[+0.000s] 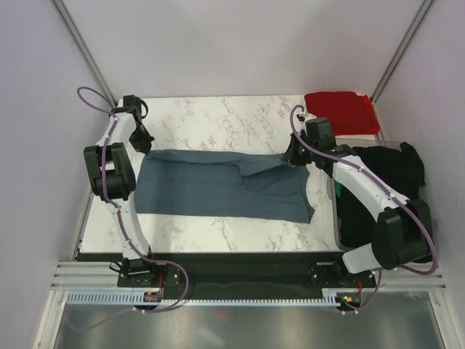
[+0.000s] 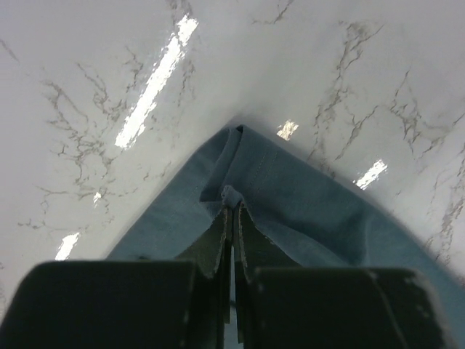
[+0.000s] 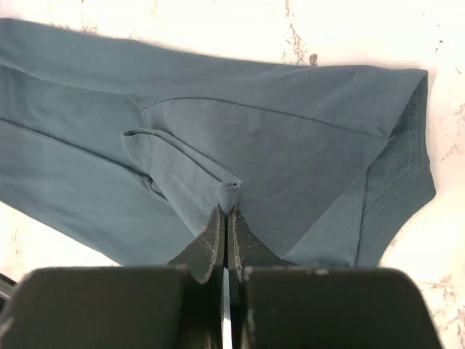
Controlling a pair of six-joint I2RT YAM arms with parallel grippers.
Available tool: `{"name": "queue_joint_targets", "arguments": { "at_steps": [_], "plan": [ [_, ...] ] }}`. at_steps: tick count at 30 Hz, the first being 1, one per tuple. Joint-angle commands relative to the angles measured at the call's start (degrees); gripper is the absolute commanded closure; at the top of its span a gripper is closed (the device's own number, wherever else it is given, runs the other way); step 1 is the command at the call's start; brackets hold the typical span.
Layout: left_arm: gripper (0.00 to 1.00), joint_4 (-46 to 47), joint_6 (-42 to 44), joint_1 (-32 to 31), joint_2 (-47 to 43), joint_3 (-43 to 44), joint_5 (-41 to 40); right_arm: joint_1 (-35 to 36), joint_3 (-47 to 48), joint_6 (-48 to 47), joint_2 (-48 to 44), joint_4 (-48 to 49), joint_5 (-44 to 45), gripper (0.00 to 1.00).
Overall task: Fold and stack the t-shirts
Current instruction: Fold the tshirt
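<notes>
The slate blue-grey t-shirt [image 1: 218,185] lies spread across the marble table, partly folded lengthwise. My left gripper [image 1: 144,144] is shut on its far left corner, pinching a small bunch of cloth [image 2: 231,196]. My right gripper [image 1: 293,156] is shut on a fold of the same shirt at its far right edge [image 3: 229,190], lifting a ridge of fabric. The shirt fills the right wrist view [image 3: 276,145]. A folded bright red t-shirt [image 1: 341,110] lies at the far right corner. A black t-shirt [image 1: 389,167] is heaped on the right.
The black heap hangs over a bin [image 1: 341,218] beside the table's right edge. White marble tabletop [image 1: 218,116] shows behind the shirt and along the near edge [image 1: 218,236]. Grey walls enclose the far side.
</notes>
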Motion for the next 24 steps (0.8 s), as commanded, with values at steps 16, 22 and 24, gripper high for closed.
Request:
{"name": "queue_joint_targets", "arguments": {
  "at_steps": [16, 22, 24],
  "plan": [
    [0.98, 0.6, 0.2, 0.0, -15.8, -13.4, -6.2, 1.7, -14.5, 4.1, -17.4, -1.1, -1.1, 1.00],
    [0.67, 5.1, -2.2, 1.0, -22.4, -25.9, -4.4, 1.9, -22.1, 7.6, -23.4, -1.4, 1.5, 0.70],
    [0.34, 7.6, -2.3, 1.9, -25.6, -28.8, -3.6, 1.9, -23.1, 8.9, -25.2, -2.0, 2.7, 0.40]
  ]
}}
